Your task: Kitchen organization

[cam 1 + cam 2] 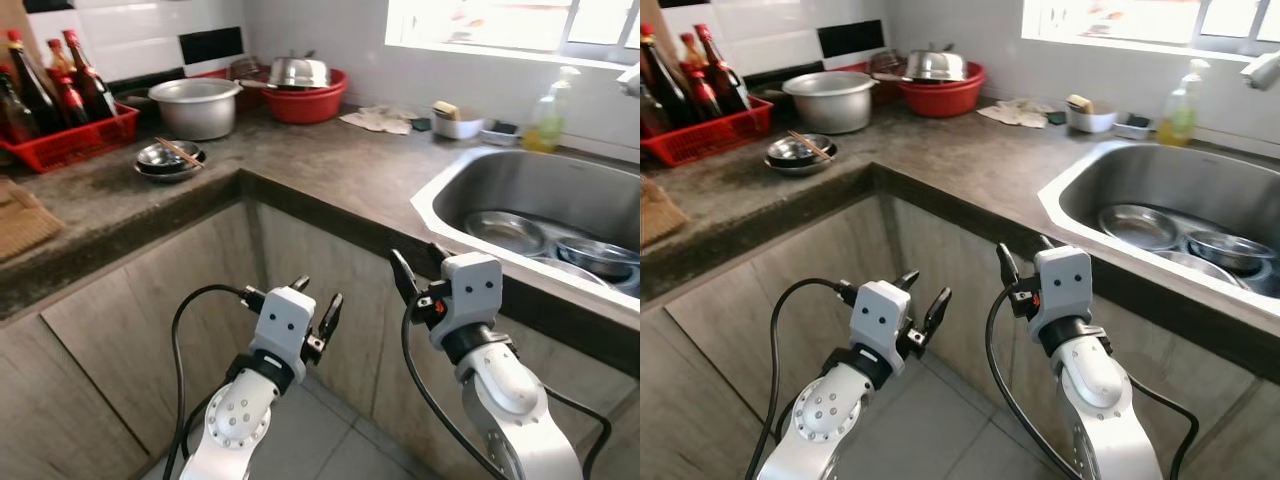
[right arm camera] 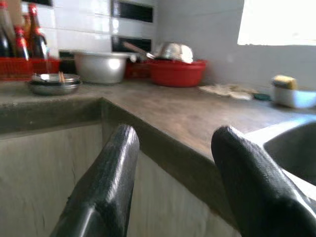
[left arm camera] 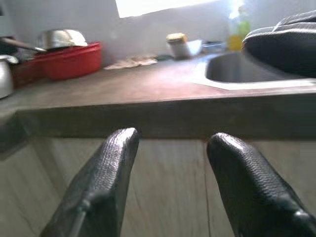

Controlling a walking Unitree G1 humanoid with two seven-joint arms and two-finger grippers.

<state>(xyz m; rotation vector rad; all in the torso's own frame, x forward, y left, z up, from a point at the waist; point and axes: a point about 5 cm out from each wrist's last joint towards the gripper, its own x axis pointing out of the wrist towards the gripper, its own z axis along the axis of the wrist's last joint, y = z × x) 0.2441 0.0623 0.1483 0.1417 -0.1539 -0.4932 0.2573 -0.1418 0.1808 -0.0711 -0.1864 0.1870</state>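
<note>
Hovering in front of the counter (image 1: 330, 165), left claw (image 1: 315, 305) and right claw (image 1: 418, 268) both wide, bottle (image 1: 90, 75) labels seemingly unreadable

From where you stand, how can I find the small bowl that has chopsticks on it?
Look at the dark stone counter, on its left run before the corner. In front of the big silver pot and right of the red basket of bottles sits a small steel bowl. It alone has chopsticks lying across it.

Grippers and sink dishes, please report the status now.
Left gripper and right gripper open, empty, in front of the counter edge. Steel dishes lie in the sink. Nothing blocking.
</note>
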